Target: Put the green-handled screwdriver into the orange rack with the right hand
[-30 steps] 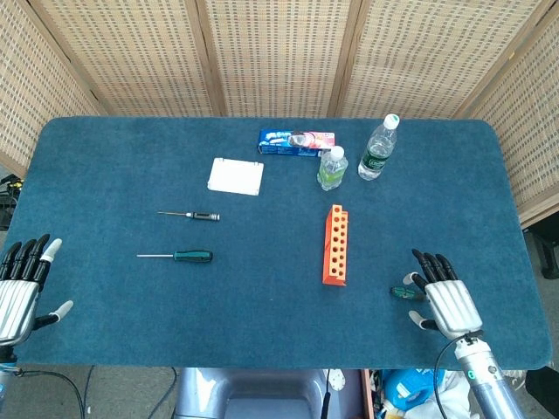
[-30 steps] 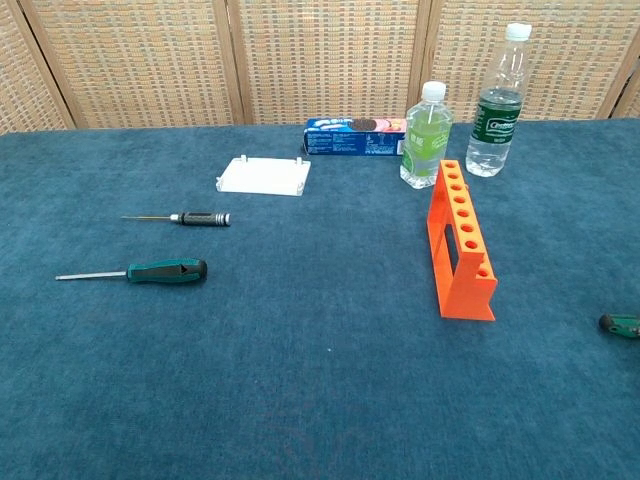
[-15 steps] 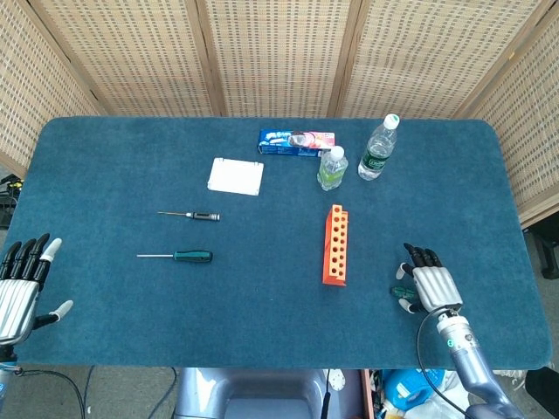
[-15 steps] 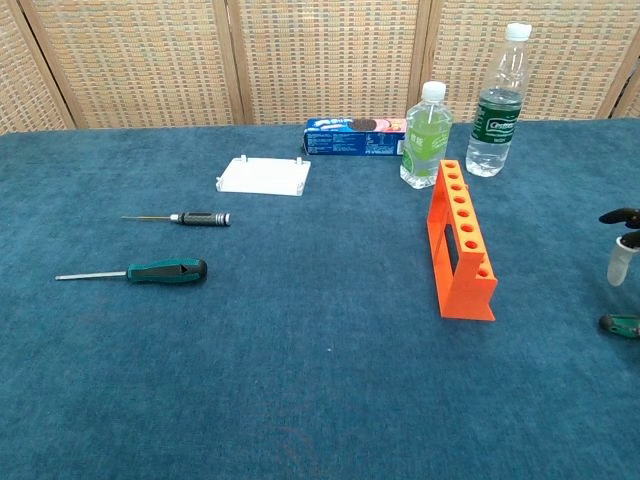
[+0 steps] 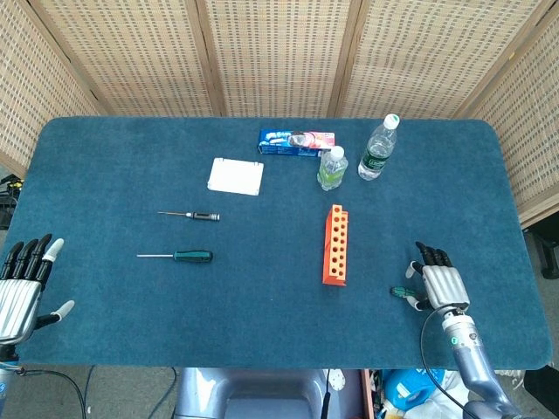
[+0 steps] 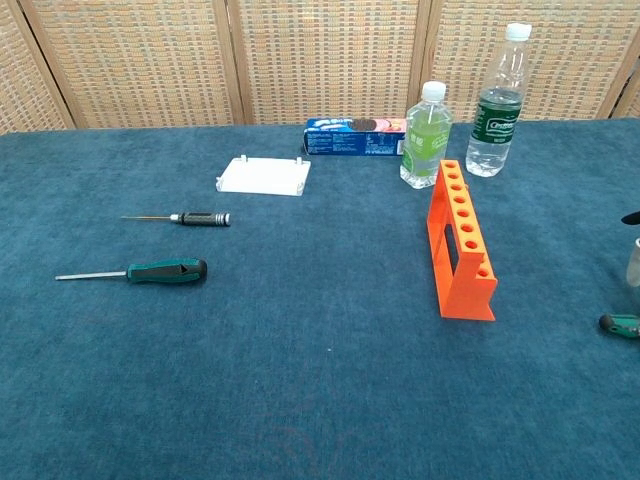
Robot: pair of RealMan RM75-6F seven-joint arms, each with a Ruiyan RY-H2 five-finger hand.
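Right hand point(image 5: 439, 285) poised at the counter's point(image 5: 262, 323) five o'clock edge, fingers extended and apart, gripping nothing. Small green-handled screwdriver point(image 5: 403, 293) flat on the cloth at the hand's nine o'clock, just beside the thumb; whether touching, impossible to tell. Orange rack point(image 5: 335, 245) standing near, toward ten o'clock, holes up. Left hand point(image 5: 21, 284) idle and spread at eight o'clock. Best approach: lower over the handle, pinch along its length, lift level, tip upright above a hole.
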